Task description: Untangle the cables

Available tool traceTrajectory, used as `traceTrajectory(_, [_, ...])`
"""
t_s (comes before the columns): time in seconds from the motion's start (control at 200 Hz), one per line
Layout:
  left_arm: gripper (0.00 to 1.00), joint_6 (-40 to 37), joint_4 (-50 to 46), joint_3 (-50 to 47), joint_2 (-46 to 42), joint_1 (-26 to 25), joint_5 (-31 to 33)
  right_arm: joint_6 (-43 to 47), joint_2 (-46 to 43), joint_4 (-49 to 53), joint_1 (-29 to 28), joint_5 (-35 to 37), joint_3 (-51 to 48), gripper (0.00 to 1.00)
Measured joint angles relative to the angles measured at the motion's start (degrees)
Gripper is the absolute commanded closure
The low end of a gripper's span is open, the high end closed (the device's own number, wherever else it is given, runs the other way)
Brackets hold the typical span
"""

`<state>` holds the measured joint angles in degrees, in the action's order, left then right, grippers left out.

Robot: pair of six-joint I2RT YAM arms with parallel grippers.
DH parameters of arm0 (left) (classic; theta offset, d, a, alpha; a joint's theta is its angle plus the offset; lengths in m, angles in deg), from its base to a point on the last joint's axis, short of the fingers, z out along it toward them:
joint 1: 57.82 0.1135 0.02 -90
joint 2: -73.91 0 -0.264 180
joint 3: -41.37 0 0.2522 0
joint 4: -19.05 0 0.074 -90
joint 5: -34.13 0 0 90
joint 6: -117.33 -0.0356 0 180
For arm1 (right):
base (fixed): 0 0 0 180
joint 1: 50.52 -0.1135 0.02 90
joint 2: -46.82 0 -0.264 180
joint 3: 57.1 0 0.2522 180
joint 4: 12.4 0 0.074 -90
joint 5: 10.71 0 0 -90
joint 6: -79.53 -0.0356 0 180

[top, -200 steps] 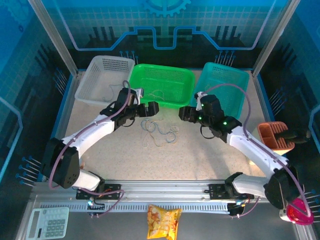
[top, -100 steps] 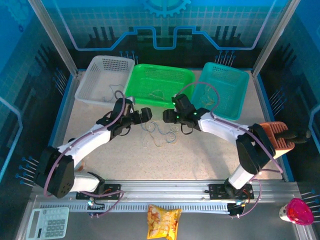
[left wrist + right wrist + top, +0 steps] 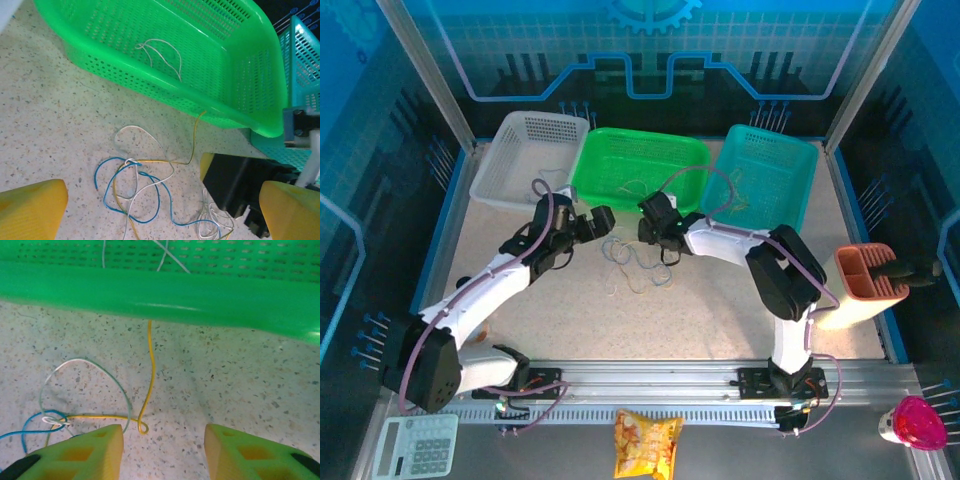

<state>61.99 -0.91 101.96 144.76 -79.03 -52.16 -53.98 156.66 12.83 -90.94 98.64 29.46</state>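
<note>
The cables (image 3: 638,262) lie in a loose tangle on the speckled table, just in front of the green basket (image 3: 640,165). The left wrist view shows blue, white and yellow strands (image 3: 135,185) knotted together, and one yellow strand runs up to the basket wall. My left gripper (image 3: 603,222) hovers wide open at the tangle's left (image 3: 160,215), holding nothing. My right gripper (image 3: 645,230) is low over the table at the tangle's right. It is open (image 3: 165,452), and a small yellow cable loop (image 3: 143,427) lies just inside its left finger (image 3: 95,450), with bare table between the pads.
A white basket (image 3: 525,155) stands at the back left and a teal basket (image 3: 765,180) at the back right. A thin white wire (image 3: 160,52) lies in the green basket. An orange holder (image 3: 865,270) stands at the right edge.
My right arm swung left from the table's middle right to the cables by the green basket, and its jaws narrowed. My left gripper drew back slightly left, still wide open.
</note>
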Motion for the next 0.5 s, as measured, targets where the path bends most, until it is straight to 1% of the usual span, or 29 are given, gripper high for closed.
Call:
traceTrajectory(0.125, [0.01,0.1,-0.1,-0.2,-1.0,0.8,-0.1,-0.6,2.2,0.0,-0.3,0.8,1.4,0.61])
traceTrajectory(0.275, [0.01,0.5,-0.1,-0.2,-2.0,1.3,-0.5,-1.2,4.3,0.0,-0.4,1.5,2.6,0.62])
traceTrajectory(0.43, [0.01,0.9,-0.3,-0.2,-2.2,1.8,-1.1,-1.5,6.4,-0.1,-0.5,1.5,4.2,0.66])
traceTrajectory(0.495, [0.01,1.0,-0.8,-0.2,-2.3,1.9,-1.4,-1.6,7.3,-0.4,-0.5,1.4,4.9,0.69])
